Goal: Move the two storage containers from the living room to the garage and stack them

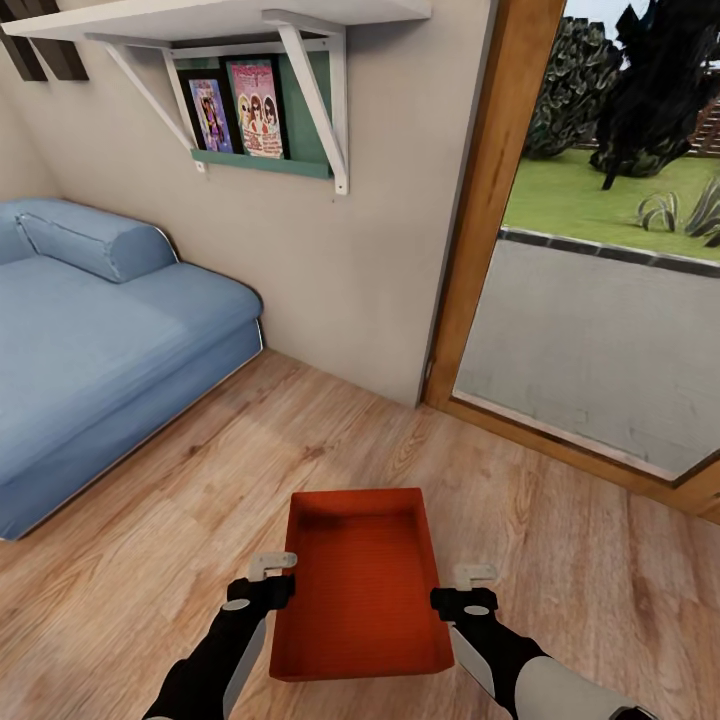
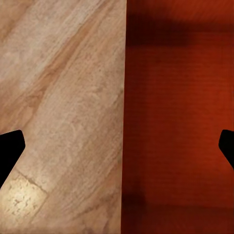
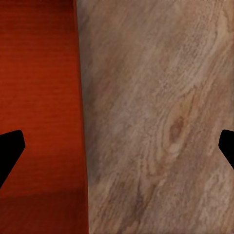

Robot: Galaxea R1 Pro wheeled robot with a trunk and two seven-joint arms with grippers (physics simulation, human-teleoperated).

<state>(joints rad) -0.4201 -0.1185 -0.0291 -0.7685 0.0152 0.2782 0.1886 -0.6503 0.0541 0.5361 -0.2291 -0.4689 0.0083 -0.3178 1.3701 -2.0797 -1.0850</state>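
Nearest the head camera, the robot's two dark forearms reach forward and down to either side of one orange-red storage container (image 1: 362, 585), a lidless rectangular bin on the light wood-plank floor (image 1: 180, 480) of the living room. The left gripper (image 1: 272, 572) sits at the bin's left wall and the right gripper (image 1: 470, 585) at its right wall, about midway along each long side. In the left wrist view the left gripper's two dark fingertips (image 2: 10, 146) stand far apart at the picture's edges, one over the planks and one over the container's red interior (image 2: 175, 122), so the jaws are spread wide and straddle the wall without closing on it. The right wrist view shows the same: wide-set fingertips (image 3: 9, 148) with the container's wall (image 3: 80, 97) running between them, red inside on one side and bare wood on the other. Farther off to the left lies a blue sofa (image 1: 100, 340) with a bolster cushion. Behind it rises the beige wall (image 1: 370, 260), carrying a white bracketed shelf (image 1: 240, 20) with two framed pictures (image 1: 240, 105). To the right, a wood-framed glass door (image 1: 500, 200) looks out on paving, grass and dark shrubs.
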